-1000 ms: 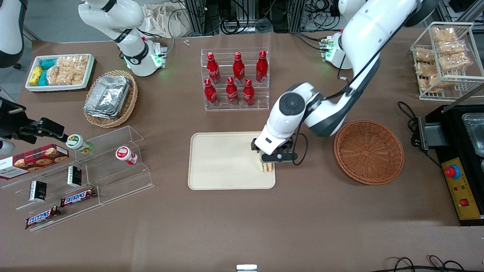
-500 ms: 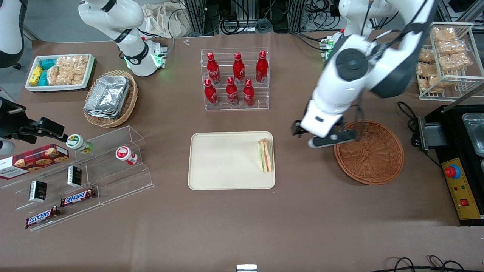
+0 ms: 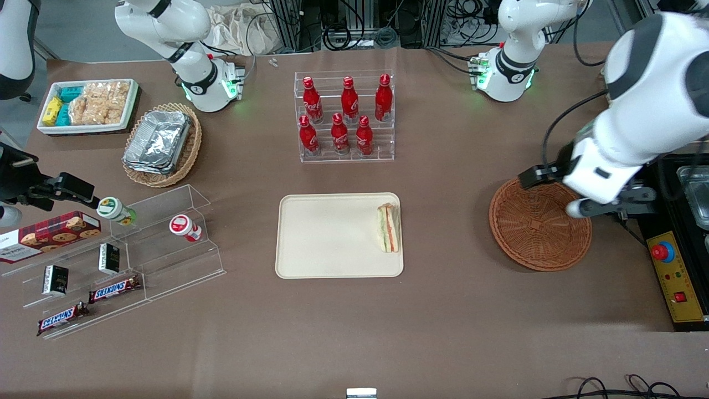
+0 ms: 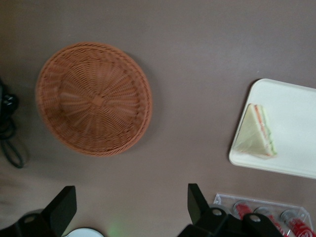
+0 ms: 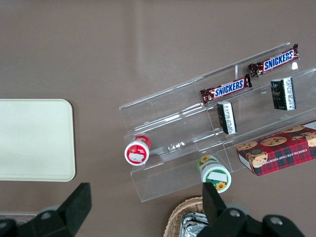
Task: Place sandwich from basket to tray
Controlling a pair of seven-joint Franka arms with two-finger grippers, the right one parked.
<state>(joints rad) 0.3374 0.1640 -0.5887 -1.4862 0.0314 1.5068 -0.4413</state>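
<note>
The sandwich stands on its edge on the cream tray, at the tray's end nearest the round reddish-brown basket. The basket holds nothing. My left gripper is open and empty, raised high above the basket's rim toward the working arm's end of the table. In the left wrist view the gripper hangs over bare table, with the basket, the tray and the sandwich all well apart from it. The tray's bare end also shows in the right wrist view.
A clear rack of red bottles stands farther from the camera than the tray. A black appliance with a red button sits beside the basket. Toward the parked arm's end are an acrylic snack shelf and an oval basket of foil containers.
The gripper let go of the sandwich on the tray, rose, and swung away over the basket toward the working arm's end. The sandwich stays on the tray.
</note>
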